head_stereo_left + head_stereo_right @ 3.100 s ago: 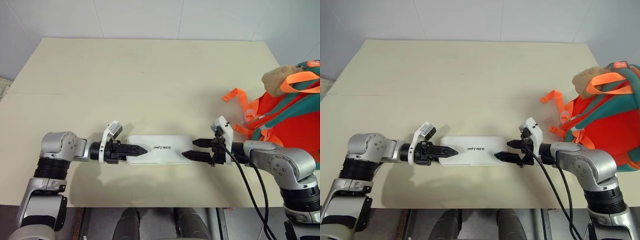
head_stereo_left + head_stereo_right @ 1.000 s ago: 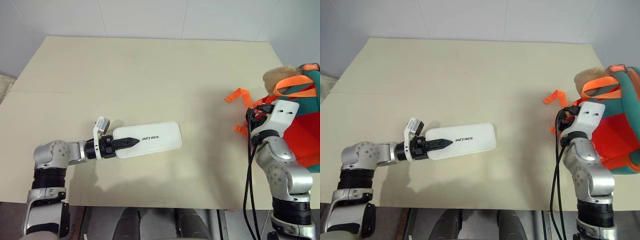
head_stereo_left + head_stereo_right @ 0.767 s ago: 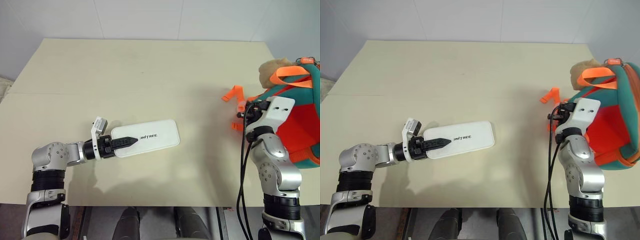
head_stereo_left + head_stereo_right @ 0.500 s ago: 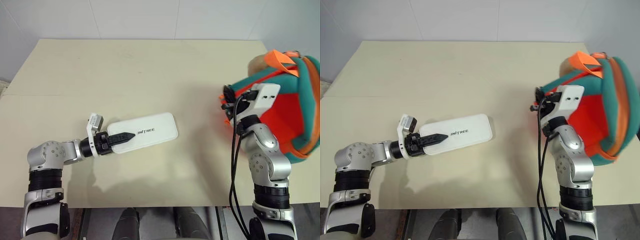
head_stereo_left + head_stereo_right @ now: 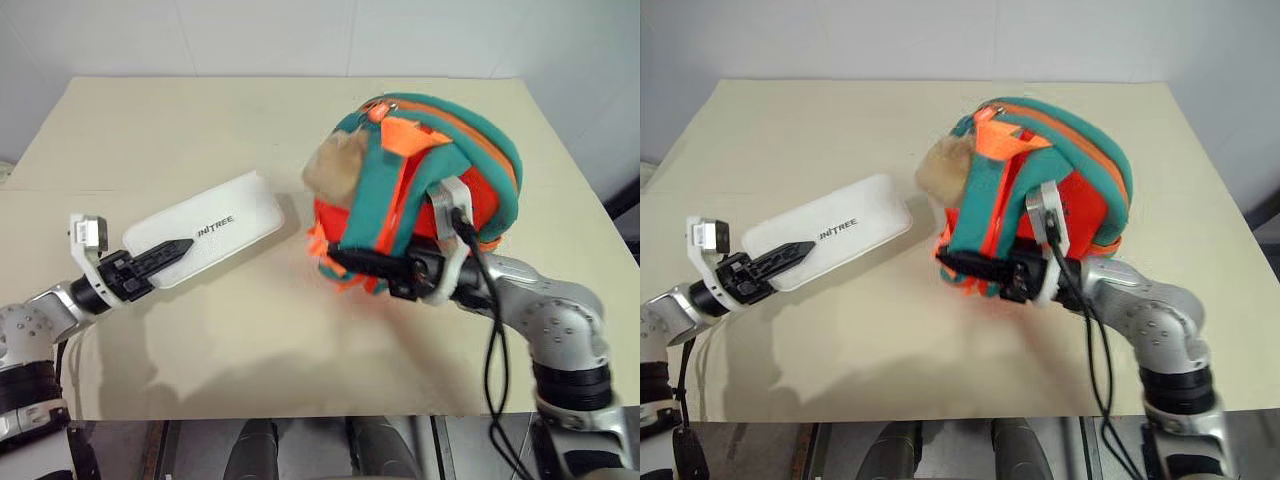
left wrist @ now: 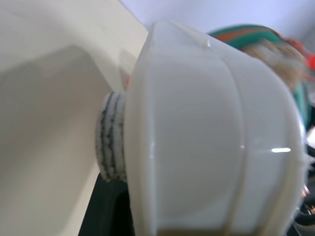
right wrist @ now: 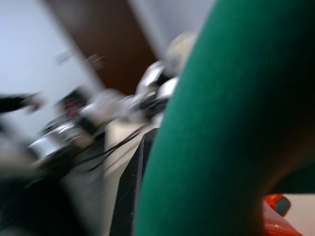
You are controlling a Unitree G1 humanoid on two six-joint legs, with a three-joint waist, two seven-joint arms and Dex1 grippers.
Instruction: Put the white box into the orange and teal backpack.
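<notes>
My left gripper (image 5: 168,253) is shut on the near end of the white box (image 5: 228,224), one black finger lying across its top. The box hangs tilted above the table at the left, its far end pointing toward the orange and teal backpack (image 5: 440,165). That backpack is held up over the middle of the table, its tan plush toy (image 5: 335,170) facing the box. My right gripper (image 5: 347,263) reaches in from the right, shut on the backpack's lower edge among the orange straps. The left wrist view has the box (image 6: 197,147) close up; a teal band (image 7: 221,123) crosses the right wrist view.
The cream table (image 5: 200,120) lies under both arms, with bare room at the back and left. A black cable (image 5: 492,330) trails along my right forearm. A white wall runs behind the table's far edge.
My right gripper has swung left and turned, carrying the backpack from the table's right edge to the middle. My left gripper has moved left and up with the box.
</notes>
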